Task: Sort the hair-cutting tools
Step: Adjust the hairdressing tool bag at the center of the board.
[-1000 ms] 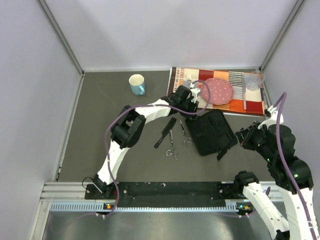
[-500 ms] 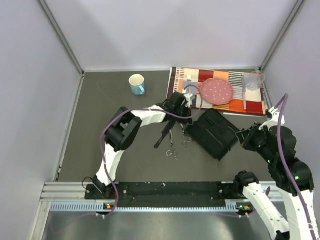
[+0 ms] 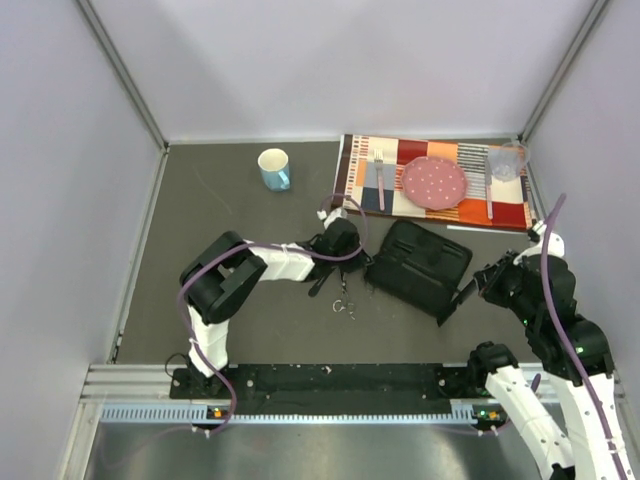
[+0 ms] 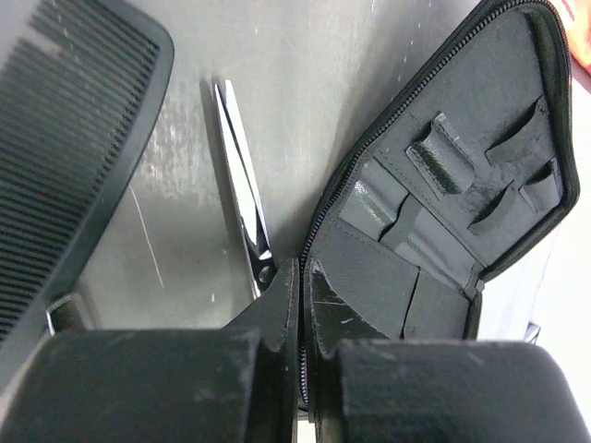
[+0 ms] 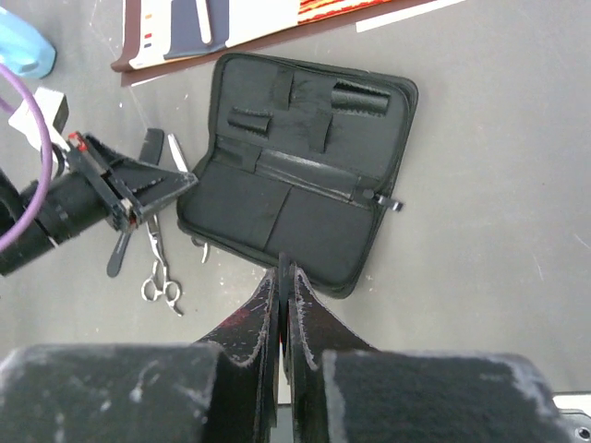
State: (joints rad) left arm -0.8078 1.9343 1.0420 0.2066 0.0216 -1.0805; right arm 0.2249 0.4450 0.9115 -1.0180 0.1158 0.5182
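The black zip case (image 3: 420, 262) lies open and flat at mid-table, its pockets empty (image 5: 295, 194). My left gripper (image 3: 350, 250) is shut on the zip edge at the case's left corner (image 4: 303, 272). One silver scissors (image 4: 242, 185) lies just left of that edge, partly under the case. A second silver scissors (image 3: 345, 305) lies nearer the front (image 5: 159, 277). The flat black comb (image 4: 65, 138) lies left of them, partly under my left arm. My right gripper (image 3: 462, 295) hovers by the case's near right corner, shut and empty.
A striped placemat (image 3: 510, 212) at the back right bears a pink plate (image 3: 433, 180), a fork (image 3: 379, 175), another utensil (image 3: 488, 195) and a clear glass (image 3: 506, 160). A blue mug (image 3: 273, 168) stands back left. Walls enclose the table.
My left gripper came from the placemat's edge toward the front left, turning the open case counter-clockwise. The case stayed open and flat. The right gripper stayed nearly still.
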